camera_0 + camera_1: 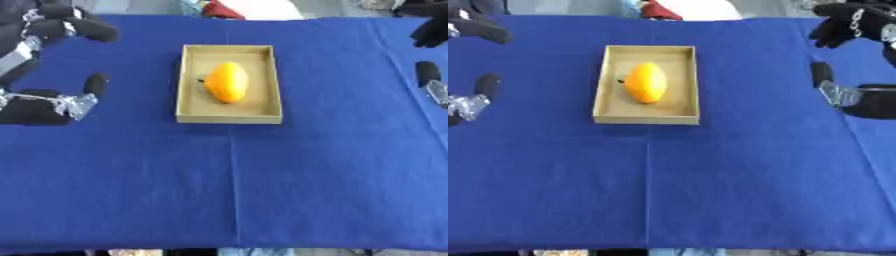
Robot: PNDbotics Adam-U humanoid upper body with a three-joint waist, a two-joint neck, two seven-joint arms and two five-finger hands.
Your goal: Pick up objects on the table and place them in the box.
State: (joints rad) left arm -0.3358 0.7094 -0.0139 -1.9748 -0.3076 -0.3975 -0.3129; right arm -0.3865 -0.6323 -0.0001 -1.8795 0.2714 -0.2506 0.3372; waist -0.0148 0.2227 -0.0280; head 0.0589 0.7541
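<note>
The smooth yellow-orange mango-like fruit (227,82) lies in the shallow tan cardboard box (186,85) (probably slippery, bruisable; grasp mid-body); both robot hands, left (52,60) and right (855,60), empty, fingers apart.

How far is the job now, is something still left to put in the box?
Done: the yellow-orange fruit lies inside the box. In hand: nothing; the left hand and the right hand hang empty at the sides, apart from the box. Left: I see no other loose object on the blue tablecloth, so the job looks finished.
</note>
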